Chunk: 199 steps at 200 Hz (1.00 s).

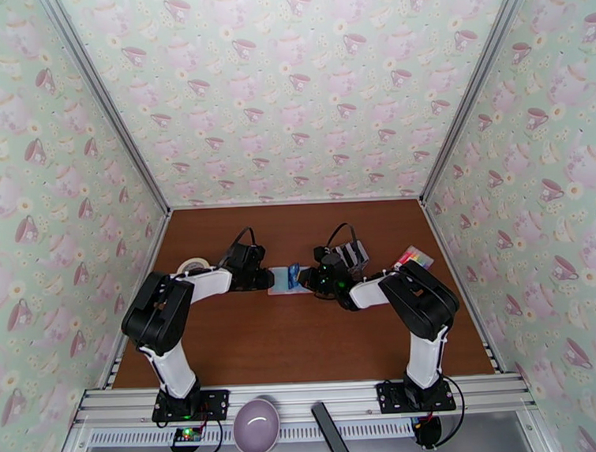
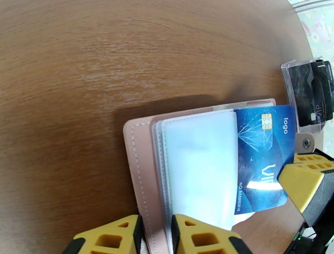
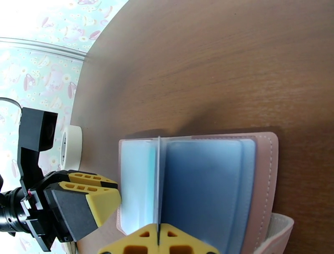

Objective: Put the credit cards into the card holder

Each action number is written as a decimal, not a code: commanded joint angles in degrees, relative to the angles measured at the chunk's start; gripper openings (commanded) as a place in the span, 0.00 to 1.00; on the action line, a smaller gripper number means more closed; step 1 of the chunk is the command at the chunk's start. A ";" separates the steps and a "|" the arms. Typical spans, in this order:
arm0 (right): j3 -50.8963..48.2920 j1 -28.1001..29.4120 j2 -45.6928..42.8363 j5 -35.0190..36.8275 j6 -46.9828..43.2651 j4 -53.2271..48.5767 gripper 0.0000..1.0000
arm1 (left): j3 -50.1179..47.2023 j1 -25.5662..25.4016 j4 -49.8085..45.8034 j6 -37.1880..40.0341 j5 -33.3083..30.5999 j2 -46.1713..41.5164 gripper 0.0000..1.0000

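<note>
The pink card holder (image 1: 287, 281) lies open on the table between both grippers, its clear pockets (image 2: 196, 167) facing up. My left gripper (image 2: 156, 238) is slightly parted at the holder's left edge. A blue credit card (image 2: 263, 158) sits partly under a pocket leaf, and a yellow finger (image 2: 302, 184) of my right gripper (image 1: 312, 279) rests on its outer end. In the right wrist view my right gripper (image 3: 158, 240) is shut on a thin edge running up the holder (image 3: 263, 175). More dark cards (image 2: 311, 94) stand in a clear stand (image 1: 353, 257) behind the right gripper.
A roll of white tape (image 1: 193, 265) lies left of the left gripper, also seen as tape (image 3: 71, 146). A colourful packet (image 1: 414, 257) lies near the right wall. A purple bowl (image 1: 256, 426) and a black bar (image 1: 331, 434) rest on the near rail.
</note>
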 commanded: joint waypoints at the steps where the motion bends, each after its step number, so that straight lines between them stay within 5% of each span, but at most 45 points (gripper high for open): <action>1: -1.31 -0.02 0.42 -1.42 0.77 2.12 0.02 | -1.16 0.12 2.08 -0.62 2.06 0.82 0.27; 199: -3.69 0.51 3.86 -1.93 4.63 7.54 0.03 | -0.40 0.40 0.02 -1.15 2.13 2.10 0.27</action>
